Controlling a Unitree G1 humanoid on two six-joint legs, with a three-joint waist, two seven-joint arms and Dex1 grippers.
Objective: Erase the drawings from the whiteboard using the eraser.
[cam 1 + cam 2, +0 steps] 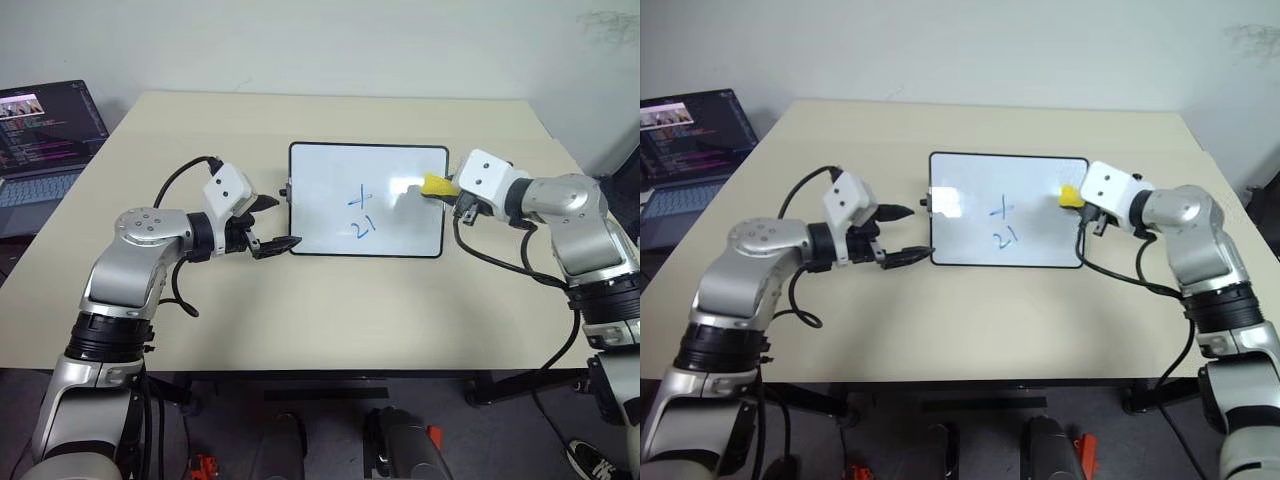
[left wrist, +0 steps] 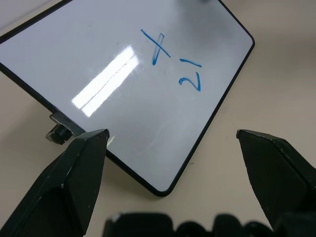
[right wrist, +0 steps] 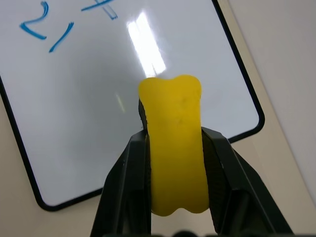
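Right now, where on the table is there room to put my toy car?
The table is bare along its near edge below the whiteboard, and along the far edge behind it. It is crowded beside the board: the left gripper at its left side, the right gripper with the eraser at its right.

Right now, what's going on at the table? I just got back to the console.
The right gripper is shut on the yellow eraser, holding it over the right part of the whiteboard. The blue drawings, a cross and a "21", are still on the board, not yet wiped. The left gripper is open at the board's left edge, near its lower left corner, not gripping anything. A laptop sits open at the table's far left.
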